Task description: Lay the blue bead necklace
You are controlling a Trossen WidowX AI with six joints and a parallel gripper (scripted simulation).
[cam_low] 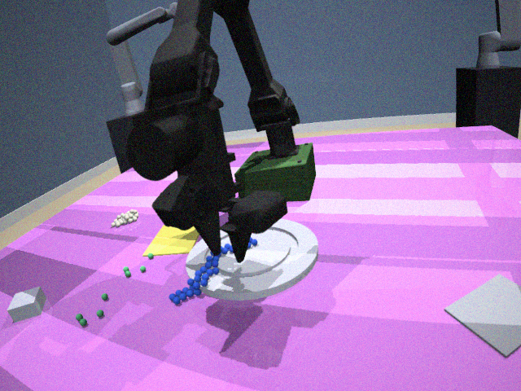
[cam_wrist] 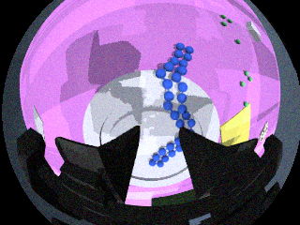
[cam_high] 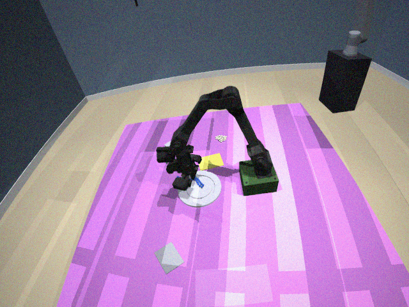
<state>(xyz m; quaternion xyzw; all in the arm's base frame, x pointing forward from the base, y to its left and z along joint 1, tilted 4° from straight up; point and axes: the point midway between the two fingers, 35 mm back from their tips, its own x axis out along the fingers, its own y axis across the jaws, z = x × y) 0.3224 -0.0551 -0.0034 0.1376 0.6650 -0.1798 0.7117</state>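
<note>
The blue bead necklace (cam_high: 199, 182) (cam_low: 202, 273) (cam_wrist: 175, 97) lies doubled up in a loose strand. One end rests on the round white bead board (cam_high: 211, 194) (cam_low: 294, 248) (cam_wrist: 107, 119); the other end trails over the board's rim onto the purple mat. My gripper (cam_high: 183, 184) (cam_low: 227, 256) (cam_wrist: 160, 130) is open, pointing down, with its fingertips just above the board. The fingers straddle the strand's inner part without gripping it. The board's ring groove shows to the right of the fingers.
A yellow sheet (cam_high: 213, 160) (cam_low: 172, 242) (cam_wrist: 236, 127) lies next to the board. A white bead pile (cam_high: 220, 137) (cam_low: 125, 217), loose green beads (cam_low: 126, 271), a grey cube (cam_low: 26, 303) and a grey tile (cam_high: 169, 258) (cam_low: 492, 311) lie on the mat. The arm's green base (cam_high: 259, 180) stands behind the board.
</note>
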